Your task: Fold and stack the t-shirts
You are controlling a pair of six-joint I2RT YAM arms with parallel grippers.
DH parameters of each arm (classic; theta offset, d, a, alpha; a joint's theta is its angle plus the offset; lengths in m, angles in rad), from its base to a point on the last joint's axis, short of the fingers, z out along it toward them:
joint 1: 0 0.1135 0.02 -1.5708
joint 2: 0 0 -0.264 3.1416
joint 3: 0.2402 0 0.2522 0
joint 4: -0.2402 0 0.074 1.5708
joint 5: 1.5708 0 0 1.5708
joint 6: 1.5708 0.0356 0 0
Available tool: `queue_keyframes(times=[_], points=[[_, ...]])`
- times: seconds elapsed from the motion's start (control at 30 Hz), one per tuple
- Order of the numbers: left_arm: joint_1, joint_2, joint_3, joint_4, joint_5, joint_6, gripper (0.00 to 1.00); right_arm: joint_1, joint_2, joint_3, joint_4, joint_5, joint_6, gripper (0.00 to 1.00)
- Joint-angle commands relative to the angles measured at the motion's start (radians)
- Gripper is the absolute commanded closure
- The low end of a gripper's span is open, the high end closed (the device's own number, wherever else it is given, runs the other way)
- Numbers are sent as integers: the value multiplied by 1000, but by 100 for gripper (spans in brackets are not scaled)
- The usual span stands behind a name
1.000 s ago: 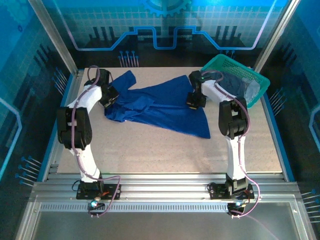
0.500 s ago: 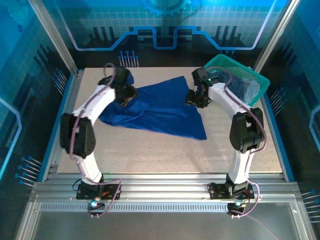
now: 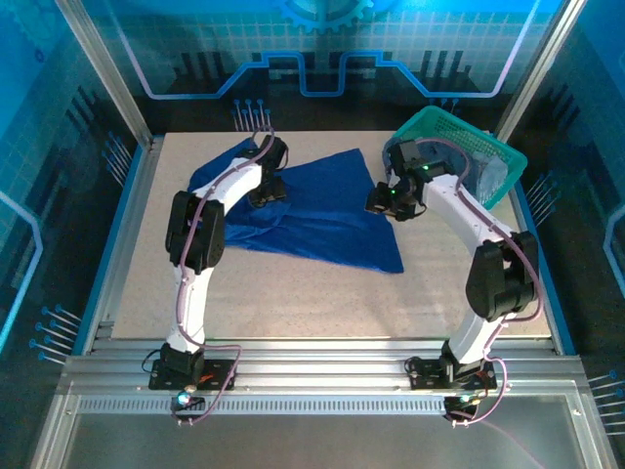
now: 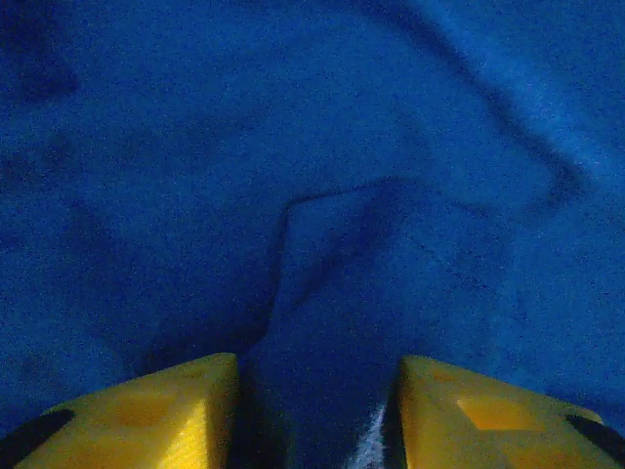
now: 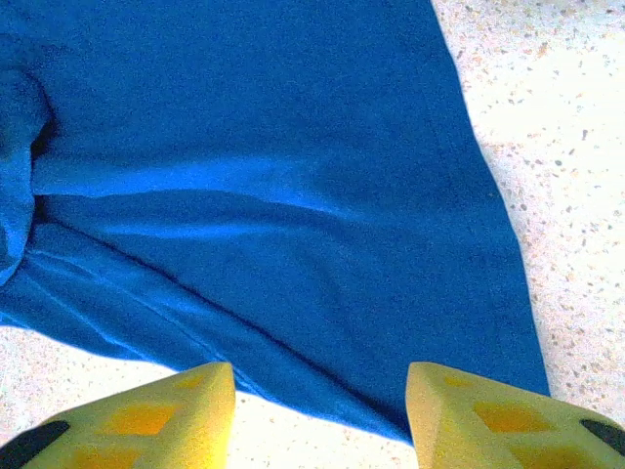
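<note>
well, furthest left, the left gripper (image 3: 266, 191) reaches across to the far left part of the table (image 3: 293, 303) and points down onto the royal blue t-shirt (image 3: 322, 220), close to the shirt's far left end. seen from the left wrist, its two yellow fingers (image 4: 146, 420) stand apart at the bottom of the picture, jaws spread and pinching nothing. blue cloth lies beneath them, and a soft crease runs from the middle of the cloth down into the gap between the fingers. whether the tips touch the cloth i cannot tell.

the shirt lies spread out and rumpled over the far half of the table, from the far left across to a pointed corner nearer the middle right.

further right, the right gripper (image 3: 384, 200) hangs over the shirt's right edge. from the right wrist, its own yellow fingers (image 5: 488, 415) stand wide too, jaws spread and holding nothing. below them long folds cross the cloth, and the shirt's straight edge slants down with bare speckled table to its right.

furthest right, a teal mesh basket (image 3: 479, 135) sits at the table's far right corner, just beside the right gripper, with duller grey-blue t-shirts (image 3: 488, 174) bundled inside.
</note>
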Motion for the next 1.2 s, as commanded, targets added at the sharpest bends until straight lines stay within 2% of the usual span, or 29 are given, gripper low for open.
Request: queue_keyframes(times=[0.0, 0.1, 0.23, 0.37, 0.73, 0.9, 1.0, 1.1, 1.17], points=[[-19, -2, 21, 1, -61, 59, 72, -14, -39, -29, -1, -23, 6, 49], [-32, -46, -7, 22, -108, 58, 100, -22, -50, -38, -7, -21, 0, 50], [-52, -182, -89, 33, -157, 49, 100, -31, -57, -43, -6, -20, -3, 50], [-58, -357, -215, 4, -155, 43, 100, -36, -42, -50, 2, -26, 6, 50], [-58, -899, -665, -80, -54, 69, 100, -36, 23, -69, -32, 16, 62, 51], [-58, -1071, -854, -128, 50, 42, 100, -36, 23, -134, -35, 21, 104, 53], [-58, -1122, -955, -157, 64, -14, 100, -37, 20, -187, -31, 16, 129, 53], [-58, -1102, -1006, -207, 28, -67, 88, -51, 9, -252, -36, 17, 174, 52], [-58, -1084, -999, -238, 7, -104, 58, -64, -18, -304, -28, 15, 194, 51]])
